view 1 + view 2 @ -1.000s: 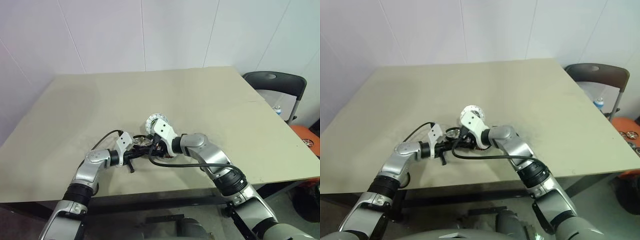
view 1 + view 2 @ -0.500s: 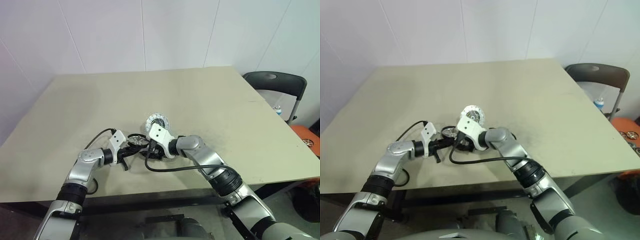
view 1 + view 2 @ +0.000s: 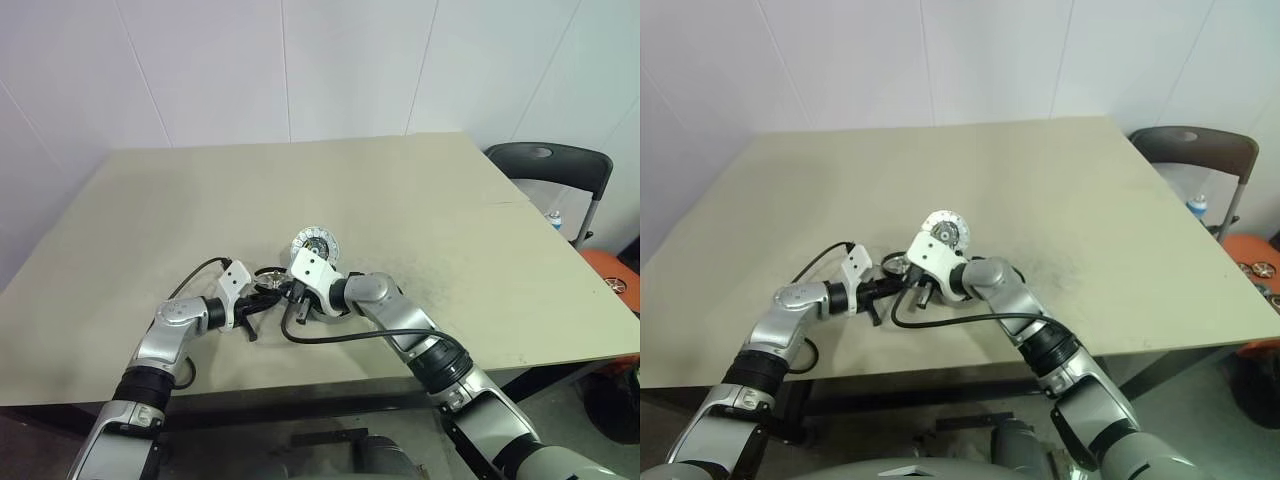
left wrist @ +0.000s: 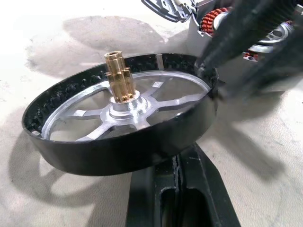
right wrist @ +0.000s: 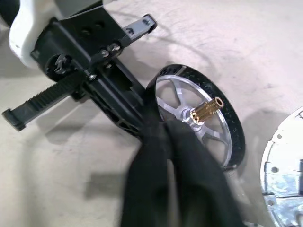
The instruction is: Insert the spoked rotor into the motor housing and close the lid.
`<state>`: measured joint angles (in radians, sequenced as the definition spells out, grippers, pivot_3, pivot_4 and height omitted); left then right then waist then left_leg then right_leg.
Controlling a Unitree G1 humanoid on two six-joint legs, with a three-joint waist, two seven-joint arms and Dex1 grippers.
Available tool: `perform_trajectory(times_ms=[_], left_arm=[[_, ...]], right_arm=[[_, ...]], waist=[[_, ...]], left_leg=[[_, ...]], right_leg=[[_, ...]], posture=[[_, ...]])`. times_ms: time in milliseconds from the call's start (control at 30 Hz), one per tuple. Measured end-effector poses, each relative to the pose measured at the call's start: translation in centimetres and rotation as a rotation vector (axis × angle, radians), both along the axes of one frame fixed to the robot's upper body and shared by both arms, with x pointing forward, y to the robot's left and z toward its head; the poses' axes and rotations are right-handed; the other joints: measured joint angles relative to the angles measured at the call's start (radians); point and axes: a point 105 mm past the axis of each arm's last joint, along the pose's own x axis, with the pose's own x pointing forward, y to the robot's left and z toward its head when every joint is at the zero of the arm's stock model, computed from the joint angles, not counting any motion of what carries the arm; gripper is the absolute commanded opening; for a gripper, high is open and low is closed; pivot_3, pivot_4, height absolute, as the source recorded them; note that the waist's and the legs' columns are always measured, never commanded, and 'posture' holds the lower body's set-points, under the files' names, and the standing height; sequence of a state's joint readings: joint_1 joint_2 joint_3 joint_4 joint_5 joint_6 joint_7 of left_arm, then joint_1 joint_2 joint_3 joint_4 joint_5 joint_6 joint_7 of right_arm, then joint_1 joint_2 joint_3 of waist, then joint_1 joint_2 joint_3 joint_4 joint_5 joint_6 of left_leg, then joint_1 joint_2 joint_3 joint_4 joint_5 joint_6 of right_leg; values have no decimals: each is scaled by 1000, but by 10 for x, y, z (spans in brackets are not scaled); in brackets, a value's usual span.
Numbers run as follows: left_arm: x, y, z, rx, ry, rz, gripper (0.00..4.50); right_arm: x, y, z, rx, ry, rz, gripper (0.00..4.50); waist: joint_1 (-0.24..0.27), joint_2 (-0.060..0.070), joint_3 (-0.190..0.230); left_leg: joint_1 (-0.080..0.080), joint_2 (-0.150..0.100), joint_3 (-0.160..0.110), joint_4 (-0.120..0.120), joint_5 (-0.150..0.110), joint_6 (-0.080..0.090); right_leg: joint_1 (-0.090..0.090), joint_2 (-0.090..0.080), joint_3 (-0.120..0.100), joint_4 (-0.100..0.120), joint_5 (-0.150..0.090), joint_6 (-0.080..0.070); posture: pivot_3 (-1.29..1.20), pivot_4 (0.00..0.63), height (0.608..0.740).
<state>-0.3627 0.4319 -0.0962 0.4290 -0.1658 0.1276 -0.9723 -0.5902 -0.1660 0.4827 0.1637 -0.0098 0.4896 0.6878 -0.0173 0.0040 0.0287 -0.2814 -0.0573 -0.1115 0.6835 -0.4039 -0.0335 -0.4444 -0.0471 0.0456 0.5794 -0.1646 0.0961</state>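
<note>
From the head views we could barely make out the spoked rotor; it was too small there for us to count its spokes, and the two wrists crowded over it. The motor housing was cut off by the left wrist picture's edge and largely hidden behind the blurred right gripper, so we could not tell what lay inside beyond some coppery windings. The lid ran off the right wrist picture's edge. The right gripper's fingers were smeared with blur where they met the rotor's rim.
</note>
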Motion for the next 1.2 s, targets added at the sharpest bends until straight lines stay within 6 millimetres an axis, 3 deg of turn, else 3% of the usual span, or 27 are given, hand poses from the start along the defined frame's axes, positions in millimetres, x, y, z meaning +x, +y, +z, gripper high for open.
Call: perform_trajectory(times_ms=[300,400,600,800,900,1100,1200], left_arm=[[0,0,0,-1,0,0,0],[0,0,0,-1,0,0,0],[0,0,0,-1,-1,1,0],[0,0,0,-1,0,1,0],[0,0,0,-1,-1,1,0],[0,0,0,0,-3,5,0],[1,1,0,1,-5,9,0]], right_arm=[[1,-1,0,-2,-4,-8,12],[1,-1,0,-2,-2,-4,556],[0,2,1,3,-2,1,2613],[1,1,-8,-47,-22,1,2613],[1,2,-14,-81,-44,4,2018],[3,6,-14,-89,-81,14,30],[4,5,-16,-100,-86,6,30]], waist=[[0,0,0],[0,0,0],[0,0,0],[-1,0,0],[-1,0,0],[-1,0,0],[-1,0,0]], left_leg=[[0,0,0,0,0,0],[0,0,0,0,0,0],[0,0,0,0,0,0],[0,0,0,0,0,0],[0,0,0,0,0,0],[0,0,0,0,0,0],[0,0,0,0,0,0]], right_leg=[[0,0,0,0,0,0],[0,0,0,0,0,0],[0,0,0,0,0,0],[0,0,0,0,0,0],[0,0,0,0,0,0],[0,0,0,0,0,0],[0,0,0,0,0,0]], posture=[[0,0,740],[0,0,740],[0,0,740],[0,0,740],[0,0,740],[0,0,740],[0,0,740]])
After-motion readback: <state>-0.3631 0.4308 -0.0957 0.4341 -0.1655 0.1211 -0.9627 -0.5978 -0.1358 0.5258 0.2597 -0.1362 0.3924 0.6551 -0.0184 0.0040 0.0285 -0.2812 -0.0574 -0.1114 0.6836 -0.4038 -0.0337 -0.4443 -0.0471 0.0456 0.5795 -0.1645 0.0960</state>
